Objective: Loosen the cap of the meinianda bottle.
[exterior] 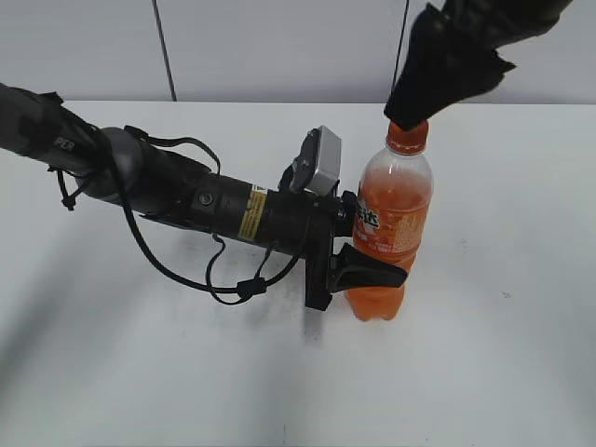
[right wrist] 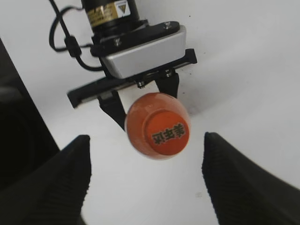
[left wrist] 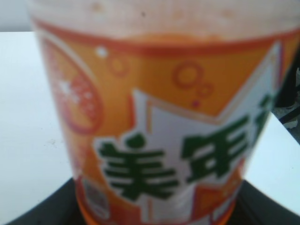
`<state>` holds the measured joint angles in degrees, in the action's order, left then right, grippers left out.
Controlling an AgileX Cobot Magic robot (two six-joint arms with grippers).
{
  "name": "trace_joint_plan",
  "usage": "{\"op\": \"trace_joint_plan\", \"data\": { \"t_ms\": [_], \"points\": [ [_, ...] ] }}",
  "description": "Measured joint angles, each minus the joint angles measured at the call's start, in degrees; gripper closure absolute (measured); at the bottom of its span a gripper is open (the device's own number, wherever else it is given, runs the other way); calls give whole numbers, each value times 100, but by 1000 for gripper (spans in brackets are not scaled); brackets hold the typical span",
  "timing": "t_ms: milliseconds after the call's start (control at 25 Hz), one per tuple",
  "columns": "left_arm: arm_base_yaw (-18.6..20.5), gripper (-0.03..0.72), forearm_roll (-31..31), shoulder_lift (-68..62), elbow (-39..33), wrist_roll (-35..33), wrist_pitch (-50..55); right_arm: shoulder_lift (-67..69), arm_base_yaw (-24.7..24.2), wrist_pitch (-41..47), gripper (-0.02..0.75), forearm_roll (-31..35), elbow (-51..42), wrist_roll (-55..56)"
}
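The meinianda bottle (exterior: 391, 237) stands upright on the white table, full of orange drink. Its label fills the left wrist view (left wrist: 159, 140). My left gripper (exterior: 358, 256) is shut on the bottle's lower body from the left. The orange cap (exterior: 407, 137) is on the neck. In the right wrist view the cap (right wrist: 166, 131) shows from above, with characters on its top. My right gripper (exterior: 419, 112) is open and hovers just above the cap; its two black fingers (right wrist: 145, 178) stand wide apart, and the cap sits in the gap in the picture, between the fingertips.
The left arm (exterior: 186, 196) lies across the white table (exterior: 140, 372) from the left, with a loose black cable (exterior: 233, 279) hanging below it. A grey wall (exterior: 279, 47) runs behind the table.
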<state>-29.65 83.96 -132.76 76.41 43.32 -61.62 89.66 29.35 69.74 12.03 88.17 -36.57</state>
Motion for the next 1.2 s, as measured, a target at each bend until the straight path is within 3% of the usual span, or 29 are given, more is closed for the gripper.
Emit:
{"op": "trace_joint_plan", "data": {
  "t_ms": [160,280,1000,1200],
  "points": [
    [0,290,0,0,0,0,0,-2,0,0,184,-407,0,2961],
    [0,290,5,0,0,0,-4,-2,-6,0,211,-645,0,3965],
    [0,290,5,0,0,0,-4,495,-6,-55,248,-292,0,4178],
    [0,290,5,0,0,0,-4,513,-6,-82,289,-189,0,3978]
  ]
}}
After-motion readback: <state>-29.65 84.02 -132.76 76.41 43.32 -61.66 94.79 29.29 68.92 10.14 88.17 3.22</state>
